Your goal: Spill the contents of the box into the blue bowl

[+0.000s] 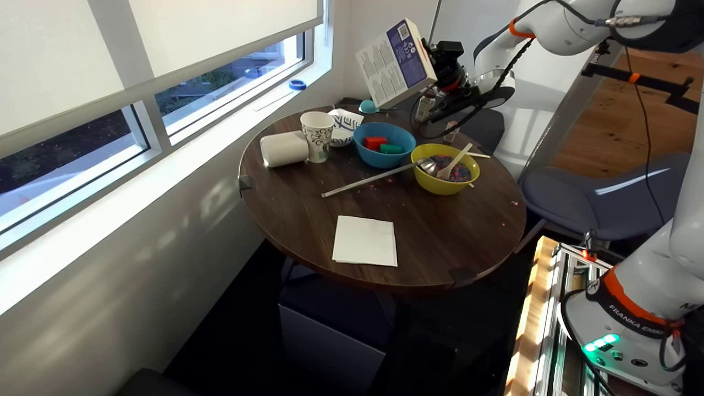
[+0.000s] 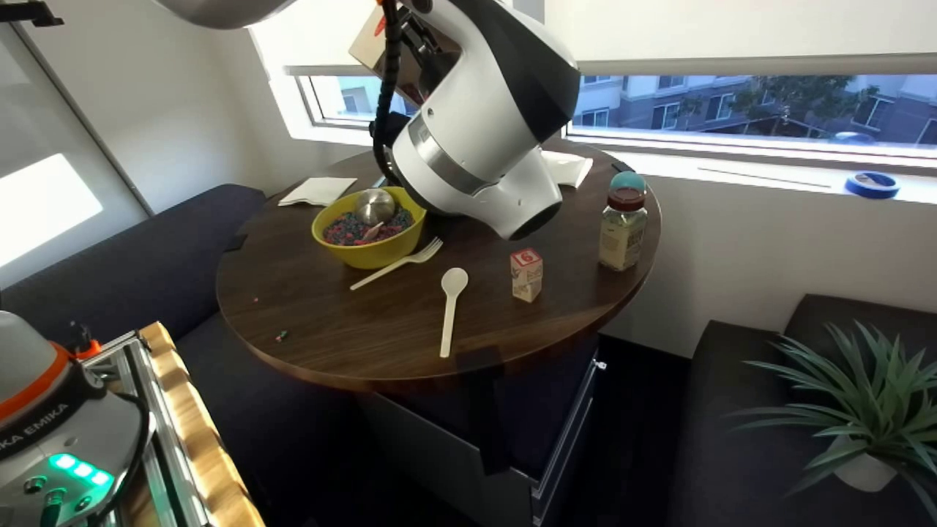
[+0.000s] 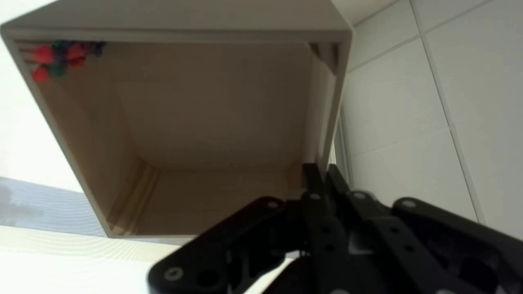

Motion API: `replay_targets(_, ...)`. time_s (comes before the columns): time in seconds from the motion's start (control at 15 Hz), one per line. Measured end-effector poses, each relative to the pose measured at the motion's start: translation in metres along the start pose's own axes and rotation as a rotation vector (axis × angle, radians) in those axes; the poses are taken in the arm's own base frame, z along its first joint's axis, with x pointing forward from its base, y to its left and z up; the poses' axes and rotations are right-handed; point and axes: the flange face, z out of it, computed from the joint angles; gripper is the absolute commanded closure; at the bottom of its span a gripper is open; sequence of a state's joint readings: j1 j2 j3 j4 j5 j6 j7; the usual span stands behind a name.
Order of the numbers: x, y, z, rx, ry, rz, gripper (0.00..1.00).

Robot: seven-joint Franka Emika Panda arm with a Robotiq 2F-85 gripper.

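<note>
Beside windows (image 1: 220, 93) half covered by blinds (image 1: 220, 27), a round dark counter (image 1: 297, 209) is laden with tableware. Above it, the box (image 1: 393, 66) is held tilted in the air; as shown in the wrist view, 1 side wall of it is pinched by the claw (image 3: 322, 166). Red, green and dark pieces (image 3: 59, 59) are bunched inside the box, in 1 corner near its open end. The blue bowl (image 1: 382, 160) is rested on the counter, well below the box; whether the box is held directly over it cannot be told. In it are held 1 red block (image 1: 375, 143) and 1 green block (image 1: 391, 149). Just beside it is set the yellow bowl (image 1: 440, 186), filled with small bits (image 1: 459, 171), a ladle (image 2: 375, 206) and a pale spoon (image 1: 455, 161) being leaned inside. A cup (image 1: 317, 140) is stood upright, next to which a white cylinder (image 1: 283, 149) is laid sideways. In an exterior view, a fork (image 2: 397, 264), a jar (image 2: 624, 234) and 2 stacked cubes (image 2: 526, 277) are also seen.
</note>
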State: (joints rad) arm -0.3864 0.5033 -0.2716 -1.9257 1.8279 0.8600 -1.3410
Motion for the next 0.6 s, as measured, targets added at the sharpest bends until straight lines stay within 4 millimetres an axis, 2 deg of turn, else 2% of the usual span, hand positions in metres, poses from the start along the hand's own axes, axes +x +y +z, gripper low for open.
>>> replay_targets(0.6, 0.0061, -0.0001, 0.0042, 0.031, 0.001, 0.005, 0.98)
